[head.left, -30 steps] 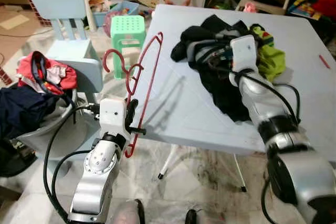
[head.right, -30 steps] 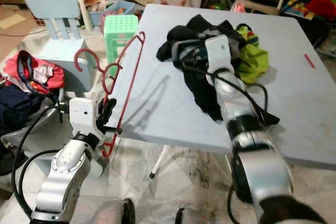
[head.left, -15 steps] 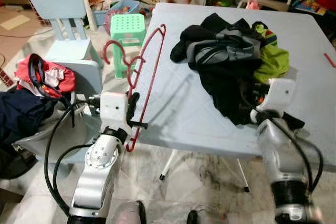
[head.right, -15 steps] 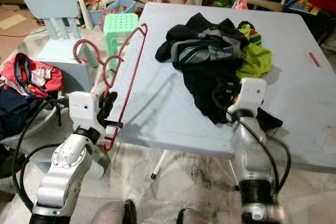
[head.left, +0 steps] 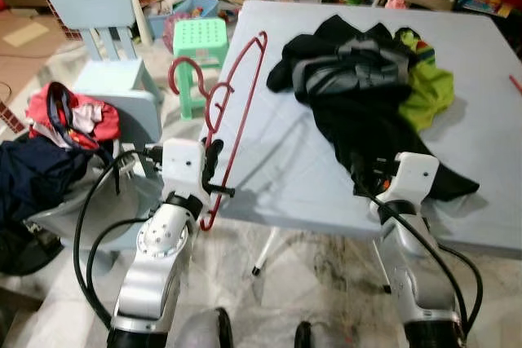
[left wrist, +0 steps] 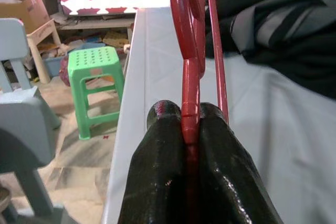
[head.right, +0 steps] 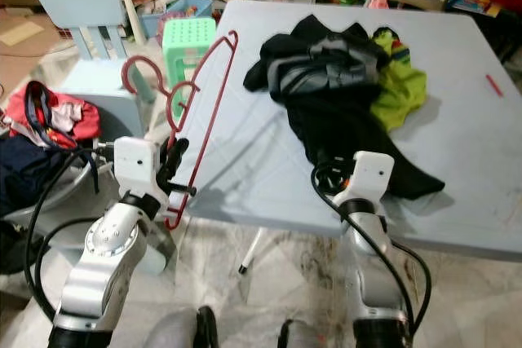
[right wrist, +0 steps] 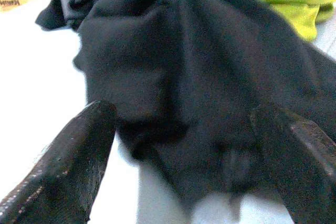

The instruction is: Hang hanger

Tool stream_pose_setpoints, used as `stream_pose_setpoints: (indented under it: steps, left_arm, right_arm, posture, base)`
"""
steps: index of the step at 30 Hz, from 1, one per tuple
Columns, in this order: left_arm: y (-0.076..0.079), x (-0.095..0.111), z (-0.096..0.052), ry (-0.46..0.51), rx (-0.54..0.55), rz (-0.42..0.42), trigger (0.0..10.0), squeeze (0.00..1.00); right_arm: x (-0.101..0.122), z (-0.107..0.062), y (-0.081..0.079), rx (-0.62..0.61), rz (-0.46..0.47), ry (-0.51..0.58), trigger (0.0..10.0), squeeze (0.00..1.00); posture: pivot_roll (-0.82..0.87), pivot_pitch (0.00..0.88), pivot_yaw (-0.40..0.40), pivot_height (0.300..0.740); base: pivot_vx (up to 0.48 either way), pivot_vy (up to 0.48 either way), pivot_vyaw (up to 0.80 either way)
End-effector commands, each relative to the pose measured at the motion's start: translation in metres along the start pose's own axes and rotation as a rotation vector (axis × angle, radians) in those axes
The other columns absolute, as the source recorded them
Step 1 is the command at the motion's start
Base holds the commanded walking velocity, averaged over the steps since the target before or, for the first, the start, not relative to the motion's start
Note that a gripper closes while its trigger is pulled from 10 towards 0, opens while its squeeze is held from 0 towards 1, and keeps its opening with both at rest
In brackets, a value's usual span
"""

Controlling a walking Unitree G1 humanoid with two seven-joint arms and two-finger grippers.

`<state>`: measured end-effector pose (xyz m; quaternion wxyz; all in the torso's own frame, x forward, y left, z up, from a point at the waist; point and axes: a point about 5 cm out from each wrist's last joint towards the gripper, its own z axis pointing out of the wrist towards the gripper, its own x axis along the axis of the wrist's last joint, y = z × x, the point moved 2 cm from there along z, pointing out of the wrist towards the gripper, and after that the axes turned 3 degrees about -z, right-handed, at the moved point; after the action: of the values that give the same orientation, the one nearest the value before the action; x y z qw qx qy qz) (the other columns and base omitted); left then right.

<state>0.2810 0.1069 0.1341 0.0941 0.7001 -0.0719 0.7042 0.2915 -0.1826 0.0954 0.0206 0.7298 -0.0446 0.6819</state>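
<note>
Red hanger clamped low in the left gripper, upright beside the table edge, hook up, probably about to be hung up empty. Right gripper spread wide over the black clothes, holding nothing. Chair, green stool, cluttered room.

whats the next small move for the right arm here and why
Probably draw the right gripper back, empty, away from the black garment. Its fingers stand open just short of that cloth on the table, while the left gripper is clamped on the red hanger, which carries no clothing.
</note>
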Motion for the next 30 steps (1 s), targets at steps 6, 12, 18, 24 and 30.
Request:
stream_pose_setpoints:
  steps: [6, 12, 18, 24, 30]
  left_arm:
    - [-0.001, -0.016, -0.003, -0.076, 0.006, 0.007, 10.0, 0.0]
    - [-0.002, -0.014, -0.003, -0.064, 0.01, 0.004, 10.0, 0.0]
    - [-0.004, -0.013, -0.002, -0.056, 0.022, -0.006, 10.0, 0.0]
    - [-0.002, -0.018, -0.001, -0.098, 0.015, -0.051, 10.0, 0.0]
    - [0.0, -0.02, -0.002, -0.117, -0.009, -0.082, 10.0, 0.0]
  right_arm:
    - [0.007, -0.001, 0.001, -0.007, -0.009, 0.013, 10.0, 1.0]
    - [0.005, 0.0, 0.002, -0.008, -0.021, -0.004, 10.0, 1.0]
    - [0.006, 0.003, -0.001, 0.006, -0.008, -0.003, 10.0, 1.0]
    - [0.005, 0.005, -0.006, 0.037, -0.004, -0.015, 10.0, 0.0]
    - [0.005, 0.005, -0.008, 0.05, 0.001, -0.015, 10.0, 0.0]
  posture:
    - [0.01, 0.056, 0.013, 0.74]
    - [0.01, 0.053, 0.007, 0.74]
    - [0.01, 0.051, 0.005, 0.74]
    - [0.01, 0.049, 0.002, 0.74]
    - [0.01, 0.051, 0.0, 0.74]
  base:
    - [-0.359, 0.0, 0.0]
    - [-0.336, 0.0, 0.0]
    - [-0.046, 0.0, 0.0]
    - [0.0, 0.306, 0.0]
    - [0.0, 0.472, 0.0]
